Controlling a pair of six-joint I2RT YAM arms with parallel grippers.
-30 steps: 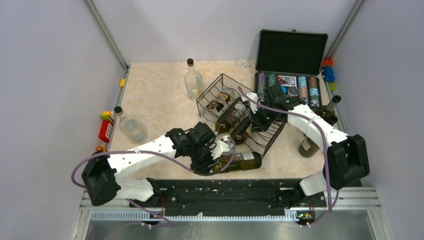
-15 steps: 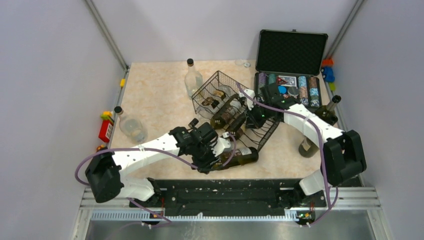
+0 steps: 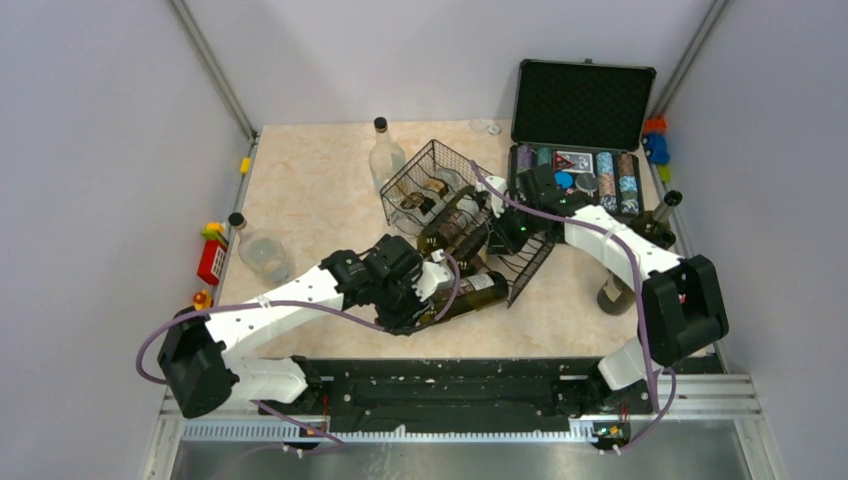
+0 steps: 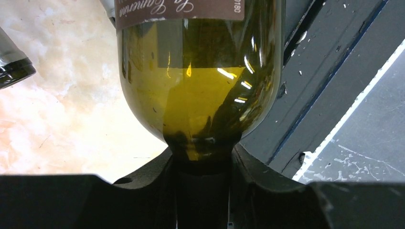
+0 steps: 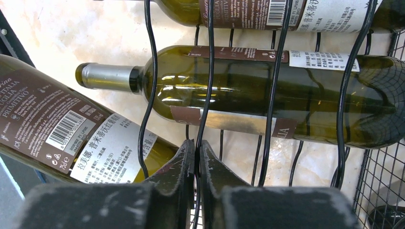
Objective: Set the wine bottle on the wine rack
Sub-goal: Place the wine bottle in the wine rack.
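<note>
Both arms reach toward centre, left claw point(image 4: 203, 160) gripping a wine bottle by the neck and right claw point(image 5: 197, 149) clamped shut

A robot lab cell, shown by plain grey walls point(image 3: 100, 150), aluminium corner posts point(image 3: 212, 70) and mounting rail point(image 3: 450, 430)

The wine bottle point(image 4: 200, 95) in the left wrist view has a brown label point(image 4: 181, 7) with cut-off cursive and "0180". In the right wrist view, the lower-left bottle point(image 5: 71, 138) reads "PUGLIA PRIMITIVO" and "75cl", beside a barcode and Chinese characters.
</note>
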